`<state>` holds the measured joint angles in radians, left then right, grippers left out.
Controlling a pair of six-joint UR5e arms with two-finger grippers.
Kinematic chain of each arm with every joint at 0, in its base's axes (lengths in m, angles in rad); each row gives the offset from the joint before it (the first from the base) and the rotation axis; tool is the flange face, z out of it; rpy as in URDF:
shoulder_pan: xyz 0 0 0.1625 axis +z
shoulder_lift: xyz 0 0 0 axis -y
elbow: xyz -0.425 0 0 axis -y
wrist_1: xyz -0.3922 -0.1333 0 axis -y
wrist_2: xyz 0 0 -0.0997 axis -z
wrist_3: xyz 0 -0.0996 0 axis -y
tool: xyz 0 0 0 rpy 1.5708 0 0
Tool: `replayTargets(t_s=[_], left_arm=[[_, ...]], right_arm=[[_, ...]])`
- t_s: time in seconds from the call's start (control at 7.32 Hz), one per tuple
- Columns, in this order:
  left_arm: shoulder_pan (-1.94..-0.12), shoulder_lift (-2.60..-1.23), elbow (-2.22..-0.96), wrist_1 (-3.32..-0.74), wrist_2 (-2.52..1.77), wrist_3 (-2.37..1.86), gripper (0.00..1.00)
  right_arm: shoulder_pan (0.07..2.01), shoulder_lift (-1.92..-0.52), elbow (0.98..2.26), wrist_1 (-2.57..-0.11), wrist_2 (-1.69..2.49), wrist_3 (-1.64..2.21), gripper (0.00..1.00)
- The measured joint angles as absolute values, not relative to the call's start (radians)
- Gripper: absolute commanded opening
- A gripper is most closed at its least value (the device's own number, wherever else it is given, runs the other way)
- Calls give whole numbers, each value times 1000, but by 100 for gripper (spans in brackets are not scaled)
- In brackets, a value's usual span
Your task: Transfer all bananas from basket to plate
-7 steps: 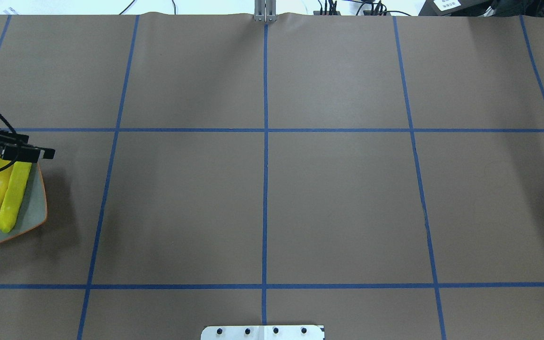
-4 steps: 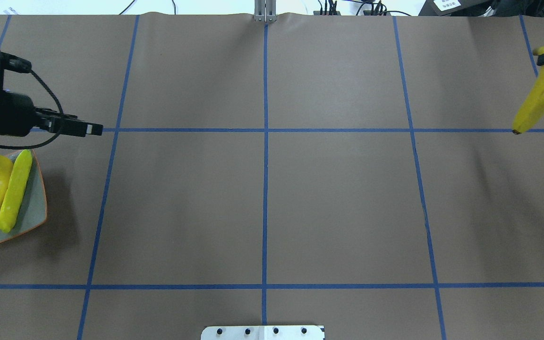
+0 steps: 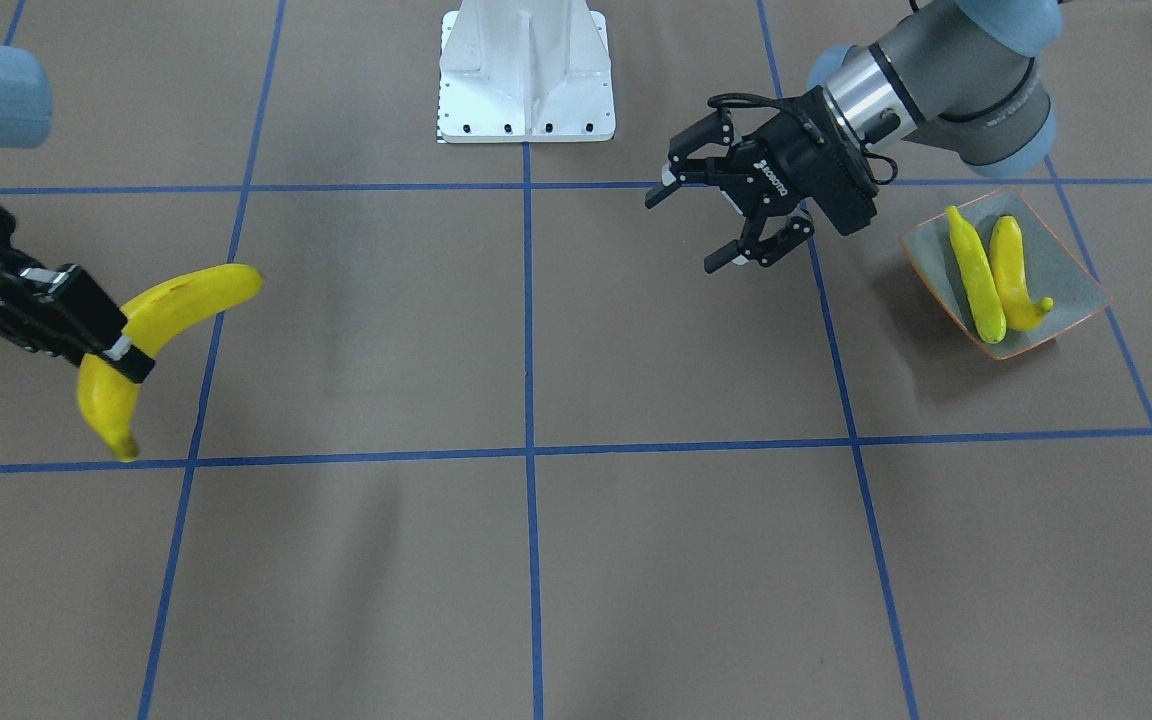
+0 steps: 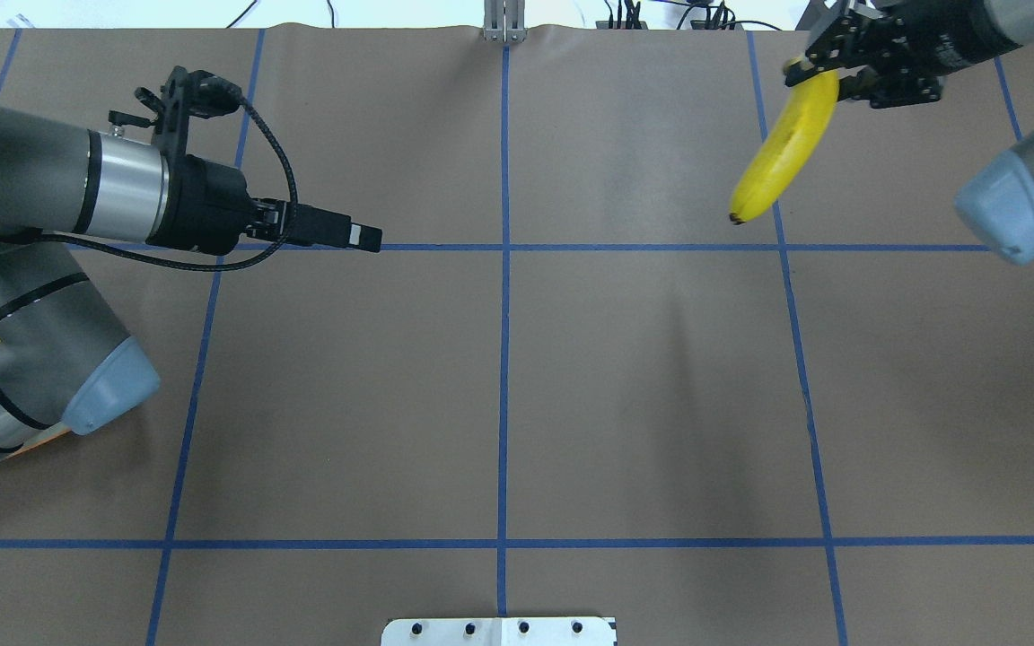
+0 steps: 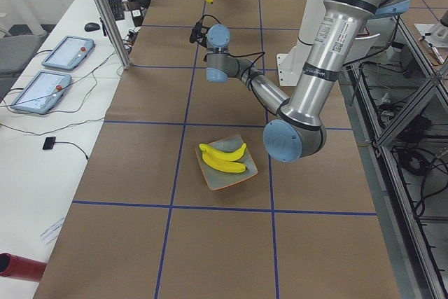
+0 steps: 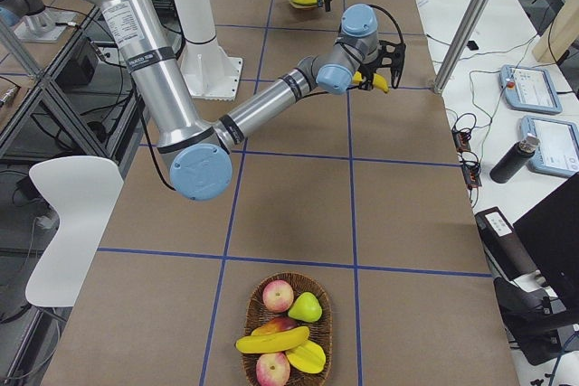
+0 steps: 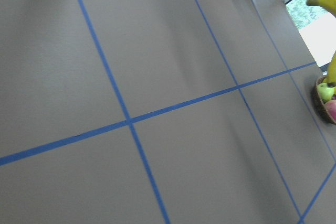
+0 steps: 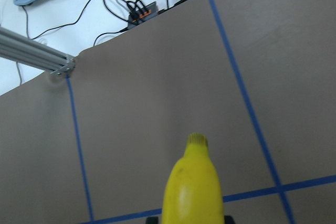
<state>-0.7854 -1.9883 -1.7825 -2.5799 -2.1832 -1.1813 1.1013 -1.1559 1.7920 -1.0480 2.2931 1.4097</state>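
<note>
Right claw (image 3: 124, 357) clamps banana (image 3: 176, 300) aloft; left claw (image 3: 684, 230) spread, empty. Plate (image 3: 1064, 268): two bananas (image 3: 976, 275). Basket (image 6: 289, 277): one banana (image 6: 271, 342), possibly two.

1. A brown paper table top (image 3: 536, 560) crossed by blue tape lines lies open between the arms.
2. The left gripper (image 3: 684, 232) hangs over it, jaws spread.
3. The right gripper (image 3: 121, 357) clamps a glossy yellow banana (image 3: 186, 292) that juts out both ways.
4. Two yellow bananas (image 3: 976, 275) fill the middle of the square grey-green, orange-rimmed plate (image 3: 1071, 275).
5. The left arm's grey elbow (image 5: 294, 138) hangs close beside the plate.
</note>
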Motion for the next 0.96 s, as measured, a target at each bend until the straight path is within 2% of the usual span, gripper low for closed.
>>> replayTargets(t_s=[0.27,0.96], left_arm=[[-755,-2049,-1792,-2583,-2182,-1204,100],[-698,-2063,-1810,-2608,-2181,-1207,100]], right_arm=[[980,-1091,1795,-932,2196,1601,0],[752,-981,1834,-910,1985,1711,0]])
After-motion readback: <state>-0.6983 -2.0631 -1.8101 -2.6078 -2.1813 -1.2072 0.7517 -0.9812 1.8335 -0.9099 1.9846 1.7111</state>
